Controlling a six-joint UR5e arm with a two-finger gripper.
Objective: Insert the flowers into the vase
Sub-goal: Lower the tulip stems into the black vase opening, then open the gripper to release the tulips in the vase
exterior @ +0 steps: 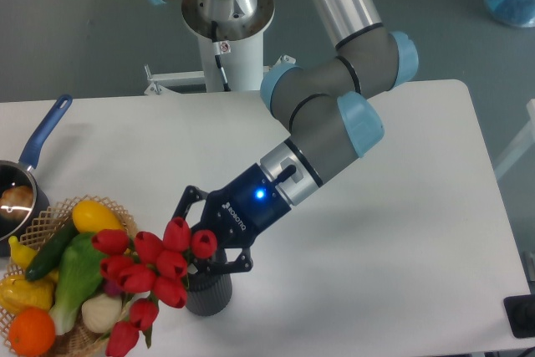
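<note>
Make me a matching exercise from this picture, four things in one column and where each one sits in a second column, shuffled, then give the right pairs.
Things:
1. flowers
2. vase
3. pan
4. orange

Places:
A. far left edge, blue handle pointing up and right
B. in the basket, bottom-left corner
C. just under the gripper, near the front table edge
D. leaning left out of the vase, over the basket

Pairs: 1-D, 2-C, 3-A, 4-B

Robot lab bench w/ kitchen props.
White table [401, 206], bolted arm pedestal [227, 18], grey floor; blue-handled pan [33, 156], veg basket [50, 290] as props.
</note>
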